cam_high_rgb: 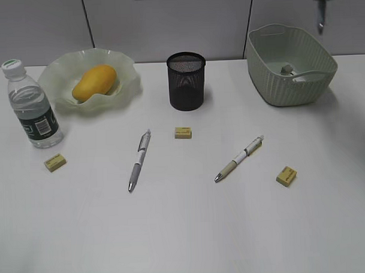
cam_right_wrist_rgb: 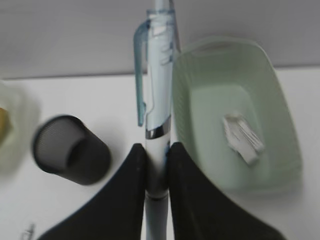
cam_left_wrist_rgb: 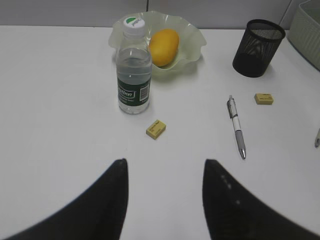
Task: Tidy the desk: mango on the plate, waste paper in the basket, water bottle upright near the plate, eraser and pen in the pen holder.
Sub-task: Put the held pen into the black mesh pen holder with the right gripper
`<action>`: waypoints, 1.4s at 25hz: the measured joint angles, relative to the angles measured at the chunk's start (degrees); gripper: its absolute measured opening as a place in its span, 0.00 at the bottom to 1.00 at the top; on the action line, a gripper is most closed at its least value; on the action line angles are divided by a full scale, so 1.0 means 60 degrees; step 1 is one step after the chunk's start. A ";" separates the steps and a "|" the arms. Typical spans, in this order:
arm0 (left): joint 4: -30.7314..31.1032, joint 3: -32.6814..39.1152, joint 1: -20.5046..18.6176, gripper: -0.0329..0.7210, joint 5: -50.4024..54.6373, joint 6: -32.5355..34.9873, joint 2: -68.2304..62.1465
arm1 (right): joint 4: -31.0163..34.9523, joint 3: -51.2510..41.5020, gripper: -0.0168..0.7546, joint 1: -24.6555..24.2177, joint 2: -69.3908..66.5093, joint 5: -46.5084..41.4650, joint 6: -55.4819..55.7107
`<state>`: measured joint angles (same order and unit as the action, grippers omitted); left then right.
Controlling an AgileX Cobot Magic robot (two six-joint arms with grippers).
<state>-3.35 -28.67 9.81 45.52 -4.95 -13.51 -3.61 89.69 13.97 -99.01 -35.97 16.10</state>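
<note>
A light grey wall point(cam_high_rgb: 166, 23) stands at the back. Thin dark lines run down it and split it into wide panels. The wall meets the far edge of a big white table top point(cam_high_rgb: 186, 232), and the light is soft and even, with only pale little shadows on the white.

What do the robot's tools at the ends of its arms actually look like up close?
Each tool is a pair of smooth, matte black fingers, broad at the base and curving to narrower tips: the left tool and right tool look alike. No cables, markings or sleeves show in these views.
</note>
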 joint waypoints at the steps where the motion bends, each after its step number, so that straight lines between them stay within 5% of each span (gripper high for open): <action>1: 0.0000 0.0000 0.0000 0.54 0.0000 0.0000 0.0000 | 0.0026 0.0182 0.18 0.0306 0.0000 0.0403 -0.0008; 13: 0.0000 0.0000 0.0000 0.54 -0.0009 0.0000 0.0000 | 0.0103 0.0411 0.17 0.2153 -0.0748 0.5067 -0.0019; 35: 0.0000 0.0000 0.0000 0.54 -0.0009 0.0000 0.0000 | 0.0142 0.0411 0.17 0.2200 -0.4327 0.6068 -0.0019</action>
<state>-3.35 -28.67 9.81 45.47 -4.95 -13.51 -2.75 92.16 27.17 -124.98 0.44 15.98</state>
